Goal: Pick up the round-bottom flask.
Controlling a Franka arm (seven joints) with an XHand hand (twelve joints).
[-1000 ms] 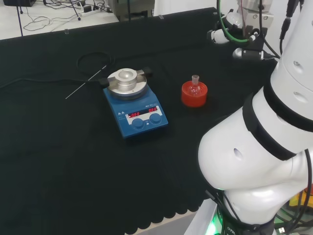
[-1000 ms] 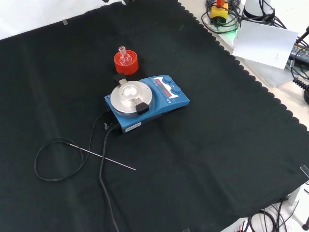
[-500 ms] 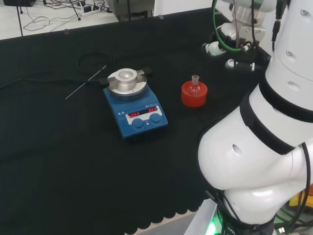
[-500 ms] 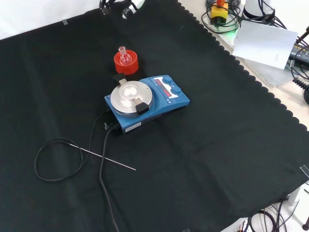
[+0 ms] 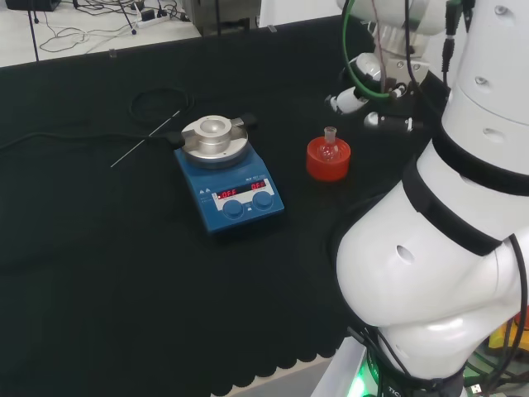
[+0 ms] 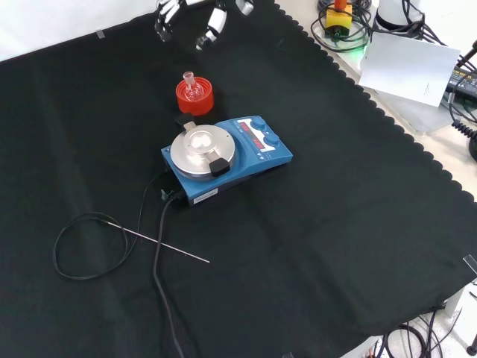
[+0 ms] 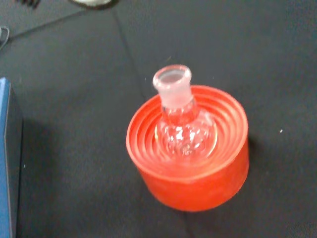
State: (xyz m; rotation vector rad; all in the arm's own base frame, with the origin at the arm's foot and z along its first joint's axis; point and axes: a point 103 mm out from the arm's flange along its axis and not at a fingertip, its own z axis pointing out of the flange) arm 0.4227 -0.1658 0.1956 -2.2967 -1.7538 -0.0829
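The flask (image 7: 183,124) sits upright in a red ribbed stand (image 7: 190,173) on the cloth (image 6: 335,224); the wrist view shows it is clear, neck up. In the front view the stand lies just beyond the blue stirrer (image 6: 223,156), and the hand (image 6: 197,19) hangs above and apart, fingers spread, holding nothing. The head view shows the stirrer's red display.

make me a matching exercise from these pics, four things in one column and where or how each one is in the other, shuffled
Things
1. clear glass round-bottom flask
2. red ribbed ring stand
3. blue hotplate stirrer with a silver top
4. black and white hand

States
A. above the cloth, holding nothing
B. upright in the ring
C. on the cloth beside the stirrer
D. cable trailing from it

Pairs: 1-B, 2-C, 3-D, 4-A
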